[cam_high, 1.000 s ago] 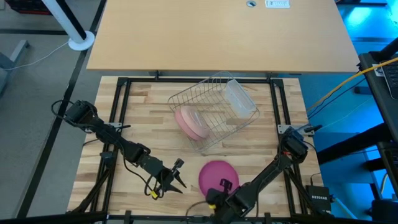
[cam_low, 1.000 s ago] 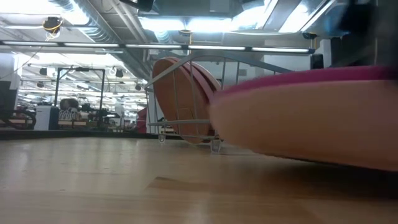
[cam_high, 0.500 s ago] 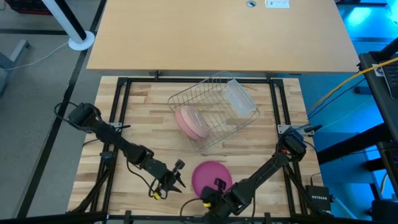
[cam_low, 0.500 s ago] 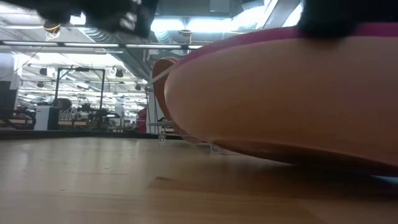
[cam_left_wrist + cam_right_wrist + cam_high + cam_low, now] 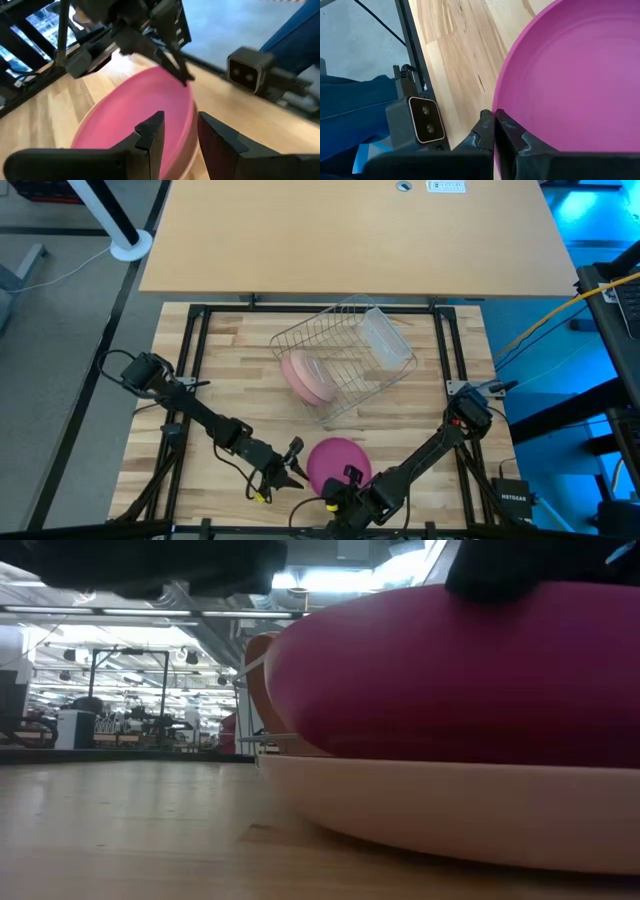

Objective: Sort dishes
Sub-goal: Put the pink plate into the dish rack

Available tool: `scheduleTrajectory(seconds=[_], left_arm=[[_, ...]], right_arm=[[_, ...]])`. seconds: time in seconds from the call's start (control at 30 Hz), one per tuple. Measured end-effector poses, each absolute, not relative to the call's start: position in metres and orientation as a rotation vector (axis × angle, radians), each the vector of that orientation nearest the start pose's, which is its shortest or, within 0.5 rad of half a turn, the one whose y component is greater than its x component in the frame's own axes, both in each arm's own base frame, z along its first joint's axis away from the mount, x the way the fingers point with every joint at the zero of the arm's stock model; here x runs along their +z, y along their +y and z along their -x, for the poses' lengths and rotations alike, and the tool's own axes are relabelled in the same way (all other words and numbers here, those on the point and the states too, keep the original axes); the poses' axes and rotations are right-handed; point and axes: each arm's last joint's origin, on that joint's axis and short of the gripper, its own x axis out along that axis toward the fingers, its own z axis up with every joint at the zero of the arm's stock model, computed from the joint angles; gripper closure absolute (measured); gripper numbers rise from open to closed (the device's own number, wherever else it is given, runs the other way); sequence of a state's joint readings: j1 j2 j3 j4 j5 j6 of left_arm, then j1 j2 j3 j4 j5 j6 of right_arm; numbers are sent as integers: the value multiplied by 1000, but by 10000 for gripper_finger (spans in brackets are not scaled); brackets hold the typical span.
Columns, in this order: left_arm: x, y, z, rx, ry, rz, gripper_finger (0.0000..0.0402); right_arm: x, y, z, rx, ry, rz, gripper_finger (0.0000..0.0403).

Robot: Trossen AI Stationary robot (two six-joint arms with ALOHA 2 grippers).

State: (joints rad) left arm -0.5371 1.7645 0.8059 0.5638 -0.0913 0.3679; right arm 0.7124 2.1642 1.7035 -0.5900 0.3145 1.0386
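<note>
The magenta-pink plate (image 5: 338, 462) is near the table's front edge, and it fills the right of the low view (image 5: 450, 690). My right gripper (image 5: 350, 480) is shut on its near rim. My left gripper (image 5: 297, 471) is open at the plate's left edge, one finger over the bowl and one outside the rim (image 5: 192, 112). The tan-brown plate (image 5: 262, 690) and the pale peach plate (image 5: 305, 377) stand on edge in the wire rack (image 5: 345, 355). My right gripper pinches the magenta plate's near rim (image 5: 496, 107) between its two fingers, one finger on the inner side and one on the outer. The fingers come from the table's near side, slanting down. The plate is tilted. I cannot tell whether its low edge (image 5: 420, 840) touches the table. My left gripper stands astride the left rim; I cannot tell whether it touches.
A clear plastic box (image 5: 381, 340) lies in the rack's far right part. A black frame (image 5: 195, 340) borders the wooden table. A small camera block (image 5: 425, 120) sits at the near edge. Bare wood lies left and right of the plate.
My right gripper has carried the magenta plate a little toward the table's left edge and tipped it, so that the low view now shows its magenta underside above another peach plate. My left gripper has gone right, up to the plate's left rim.
</note>
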Motion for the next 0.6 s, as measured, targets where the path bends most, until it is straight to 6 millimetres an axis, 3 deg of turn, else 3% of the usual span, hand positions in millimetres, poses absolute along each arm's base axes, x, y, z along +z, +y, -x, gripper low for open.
scheduleTrajectory(seconds=[0.23,0.6], left_arm=[[159,-173,-304,-501,303,-486,293],[153,-176,-299,-634,358,-472,293]], right_arm=[[187,297,-359,-107,933,-436,402],[191,296,-364,-75,897,-437,402]])
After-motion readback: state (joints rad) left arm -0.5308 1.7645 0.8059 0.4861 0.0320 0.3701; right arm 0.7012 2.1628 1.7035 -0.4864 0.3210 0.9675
